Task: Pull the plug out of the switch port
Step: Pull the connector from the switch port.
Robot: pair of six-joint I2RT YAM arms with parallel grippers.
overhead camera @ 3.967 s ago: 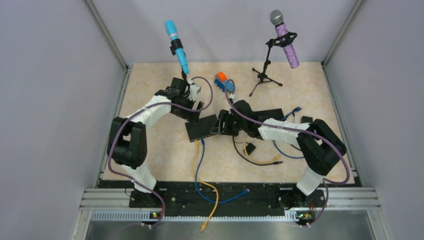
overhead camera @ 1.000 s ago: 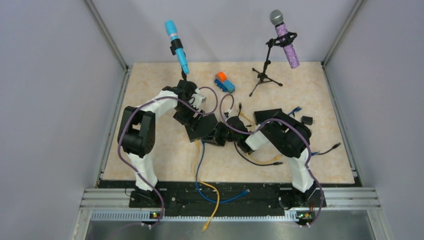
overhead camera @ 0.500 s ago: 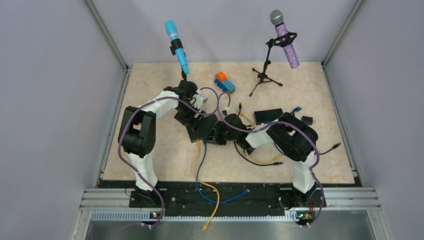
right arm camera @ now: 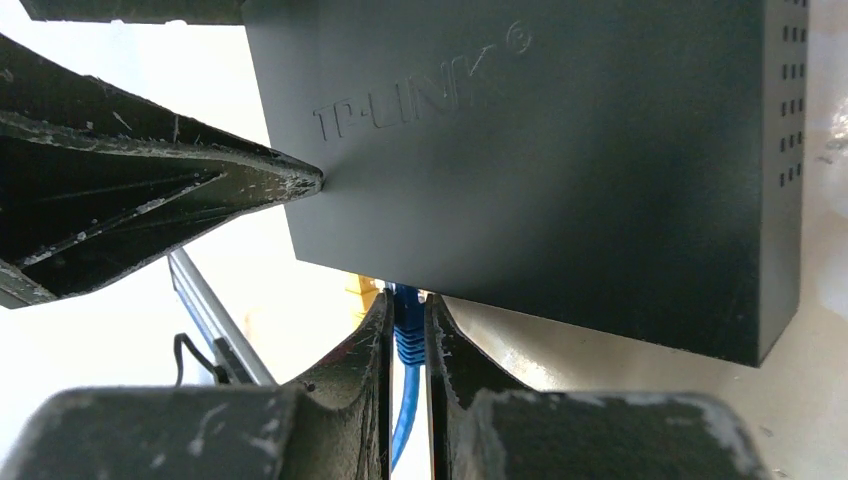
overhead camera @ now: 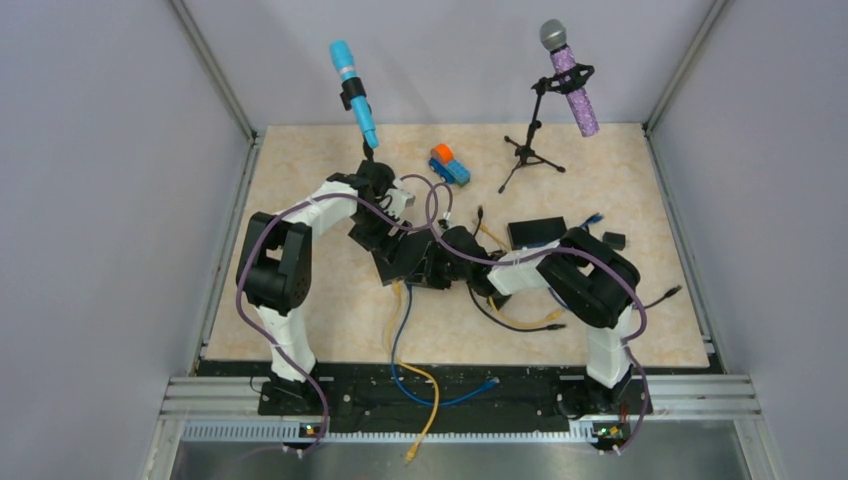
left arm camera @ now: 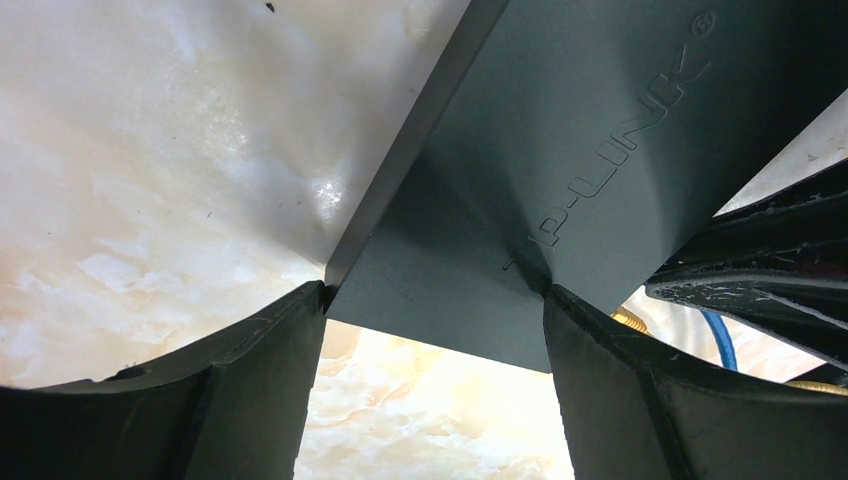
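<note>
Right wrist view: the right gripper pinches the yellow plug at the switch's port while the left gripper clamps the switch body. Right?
Wrong in one respect: the plug pinched by the right gripper is blue, not yellow, as the right wrist view shows. The left gripper does clamp the switch body.

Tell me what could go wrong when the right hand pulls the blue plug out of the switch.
1. The left hand pinches only one end of the switch, so the switch may pivot or slip under the pull.
2. The right hand is closed on the blue plug right at the port; if its latch is not released, the whole switch may drag along.
3. The yellow plug sits just beside it and might be knocked.
</note>
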